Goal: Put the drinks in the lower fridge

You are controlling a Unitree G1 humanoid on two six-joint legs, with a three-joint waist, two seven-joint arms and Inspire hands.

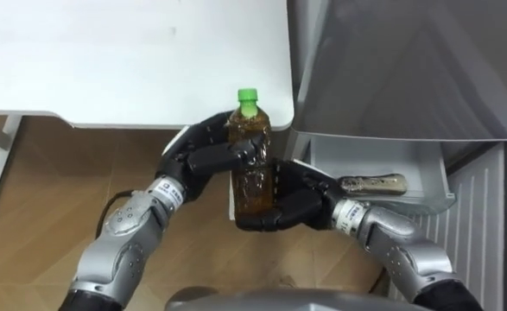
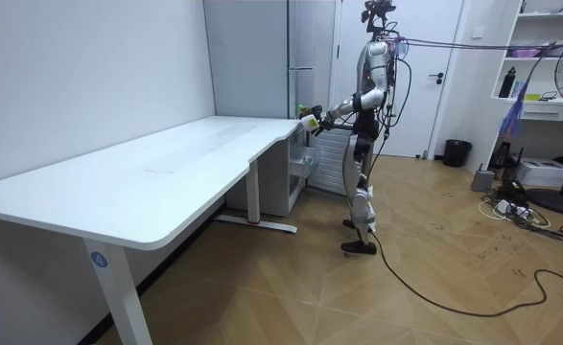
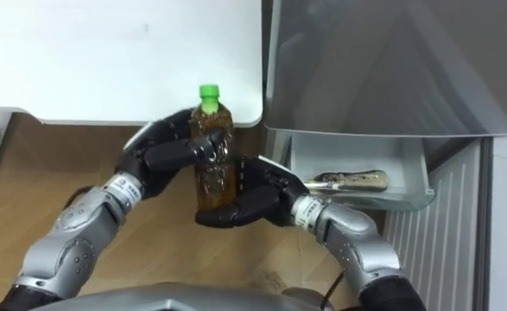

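**Bottle held in the left hand before the open lower fridge; placing not yet done**

A bottle of brown tea with a green cap is held upright at the centre of the left eye view, over the floor, just below the corner of the white desk. The bottle's upper body is grasped by the left hand, with the fingers curled round it. Its lower part and base are not yet grasped by the open right hand. The fridge is seen as a grey surface across the upper right of the frame. Below it, at the middle right, the lower compartment is open, and a flat wrapped packet lies in it. The bottle is near that compartment's left edge but outside it.

The task is judged to be in its carrying stage. One drink has been picked up and brought to the fridge, but nothing has been set down inside. The bottle must be moved to the right, lowered into the compartment and released. No further drinks are to be seen on the desk.

The grasp, the packet and the compartment's inside are shown by the eye views. The robot's stance is supplied by the room view: it stands upright on the wooden floor at the far end of the desk, beside the tall grey fridge, with both arms held forward.
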